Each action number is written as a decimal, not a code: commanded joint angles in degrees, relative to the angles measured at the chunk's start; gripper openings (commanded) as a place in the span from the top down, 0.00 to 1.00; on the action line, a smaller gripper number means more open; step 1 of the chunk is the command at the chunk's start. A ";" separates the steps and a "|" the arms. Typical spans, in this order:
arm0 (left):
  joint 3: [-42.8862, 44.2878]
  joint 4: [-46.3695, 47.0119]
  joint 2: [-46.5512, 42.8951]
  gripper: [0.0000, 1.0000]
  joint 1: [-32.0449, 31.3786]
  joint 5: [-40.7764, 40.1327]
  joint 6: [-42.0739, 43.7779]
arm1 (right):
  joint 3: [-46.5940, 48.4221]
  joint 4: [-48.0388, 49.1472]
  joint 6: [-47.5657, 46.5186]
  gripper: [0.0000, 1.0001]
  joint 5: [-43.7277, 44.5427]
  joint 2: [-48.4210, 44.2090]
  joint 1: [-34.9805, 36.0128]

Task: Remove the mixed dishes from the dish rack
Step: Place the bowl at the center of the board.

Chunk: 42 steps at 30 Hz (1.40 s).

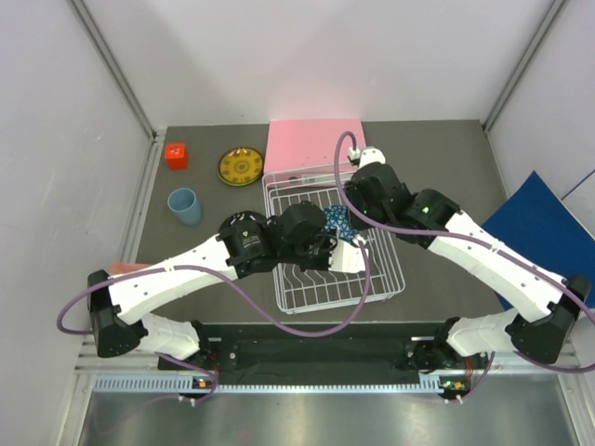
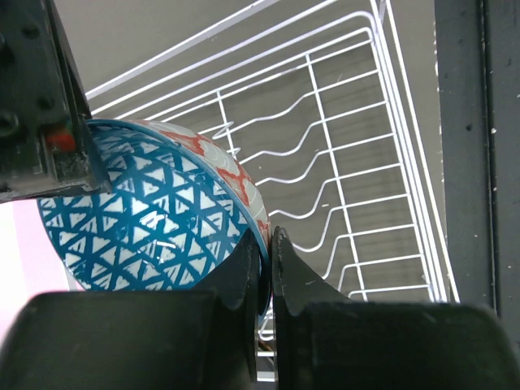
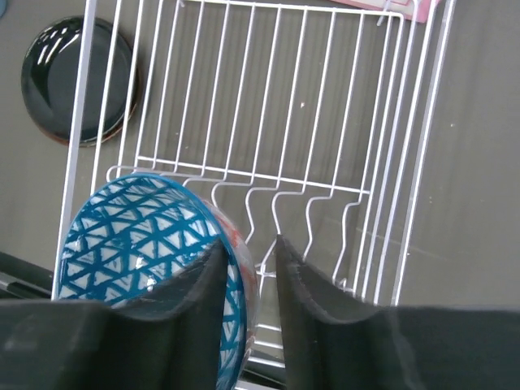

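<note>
The small patterned bowl [image 1: 337, 221], blue inside [image 2: 146, 219] and red-white outside, is tilted on edge over the white wire dish rack [image 1: 381, 279]. My left gripper [image 2: 266, 236] is shut on its rim; in the top view it [image 1: 325, 243] reaches in from the left. My right gripper [image 3: 248, 244] straddles the opposite rim of the bowl [image 3: 138, 236]. One finger lies inside, and the other stands a small gap away from the outer wall. The rack [image 3: 268, 97] holds nothing else.
On the table left of the rack are a yellow patterned plate [image 1: 241, 167], a light blue cup [image 1: 184, 206] and a red cube [image 1: 177, 155]. A black plate [image 3: 73, 81] lies just outside the rack's wall. A pink box [image 1: 314, 144] sits behind the rack.
</note>
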 commanded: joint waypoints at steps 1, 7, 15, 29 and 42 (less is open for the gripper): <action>2.17 3.13 -0.68 1.00 -0.30 0.07 0.74 | 0.65 0.97 -1.17 0.86 0.90 0.45 -1.16; 1.55 4.52 -0.95 1.00 -0.30 -2.64 0.57 | 0.56 1.41 -1.61 1.00 0.20 0.54 -1.25; 0.41 11.38 -2.26 0.25 -0.30 -12.93 -3.39 | -0.84 2.99 -1.26 1.00 0.99 -2.27 -1.77; 1.46 20.09 -5.42 0.01 11.37 -28.41 -28.38 | -4.36 20.11 11.91 1.00 -5.69 -8.70 -26.72; -10.66 18.15 -17.44 0.01 22.20 -34.30 -63.67 | 4.77 26.72 16.41 1.00 3.89 18.52 -38.50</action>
